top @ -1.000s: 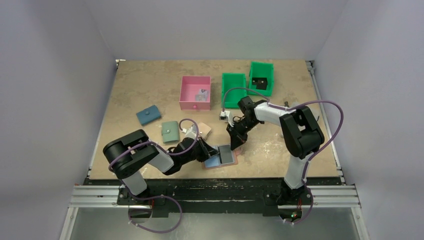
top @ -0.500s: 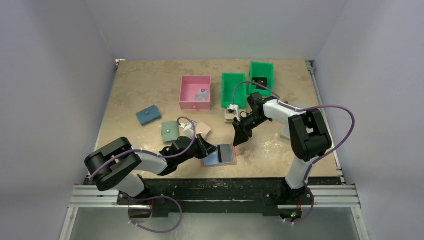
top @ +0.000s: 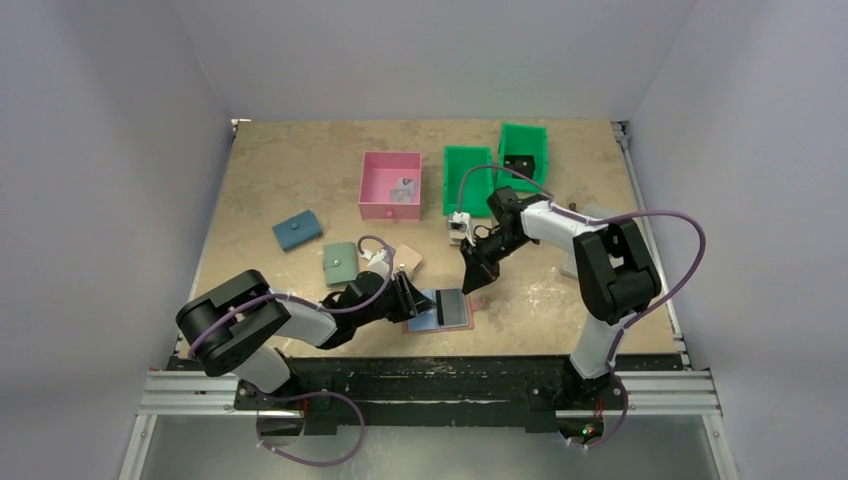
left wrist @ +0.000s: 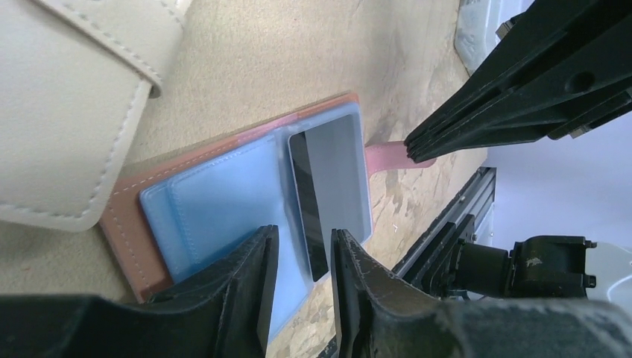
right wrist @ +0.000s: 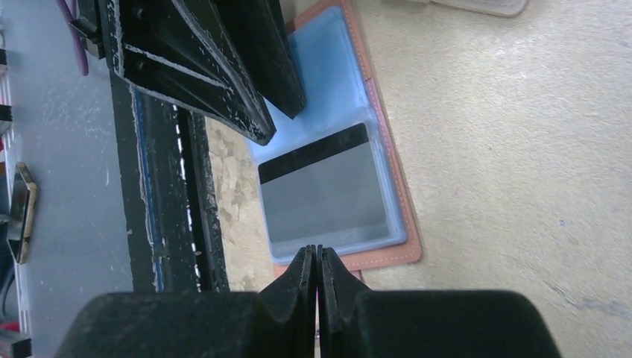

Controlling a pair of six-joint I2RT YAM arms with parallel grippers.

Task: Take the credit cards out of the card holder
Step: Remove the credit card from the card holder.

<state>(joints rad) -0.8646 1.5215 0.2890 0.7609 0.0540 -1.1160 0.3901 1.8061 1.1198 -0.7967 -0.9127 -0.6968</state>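
The card holder (left wrist: pixel 216 201) is laid open, blue lining up, near the front edge of the bench (top: pixel 300 170), with a grey card (left wrist: pixel 339 168) tucked in one pocket. The left gripper (left wrist: pixel 302 239) is held slightly apart over it. The right gripper (right wrist: pixel 318 252) is closed at its tab.

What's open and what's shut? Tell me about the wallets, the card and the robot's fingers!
card holder: open, lying flat, blue lining up.
grey card: tucked in the holder's pocket.
left gripper: fingers a little apart, holding nothing.
right gripper: fingers shut.
blue wallet: closed.
green wallet: closed.
beige wallet: closed.
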